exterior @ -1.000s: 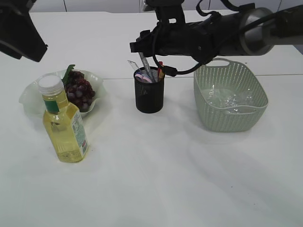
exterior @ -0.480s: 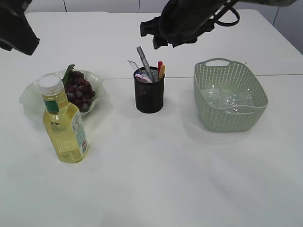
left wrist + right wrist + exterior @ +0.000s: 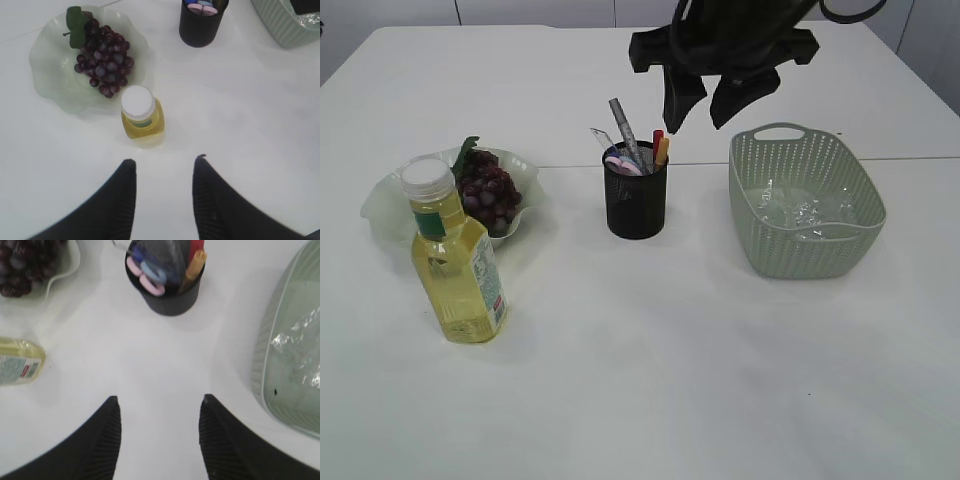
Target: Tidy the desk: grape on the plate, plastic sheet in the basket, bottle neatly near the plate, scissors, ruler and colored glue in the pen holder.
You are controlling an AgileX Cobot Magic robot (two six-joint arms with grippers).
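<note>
The grape bunch [image 3: 485,190] lies on the pale green plate [image 3: 390,205], and the yellow bottle [image 3: 455,270] stands upright just in front of it. The black pen holder [image 3: 636,205] holds pink-handled scissors [image 3: 620,163], a clear ruler [image 3: 602,138] and colored glue sticks [image 3: 660,147]. A crumpled plastic sheet [image 3: 800,212] rests inside the green basket [image 3: 790,262]. My right gripper [image 3: 705,105] hangs open and empty high between holder and basket. The left gripper [image 3: 165,160] is open and empty, above the table on the near side of the bottle [image 3: 141,112].
White table all around. The right wrist view looks down on the pen holder [image 3: 172,302], the basket wall [image 3: 270,340] at its right and the bottle [image 3: 17,367] at its left. A table seam runs behind the objects.
The right arm pulled back from over the pen holder and swung so its fingers point down. The left arm left the exterior view's top left corner.
</note>
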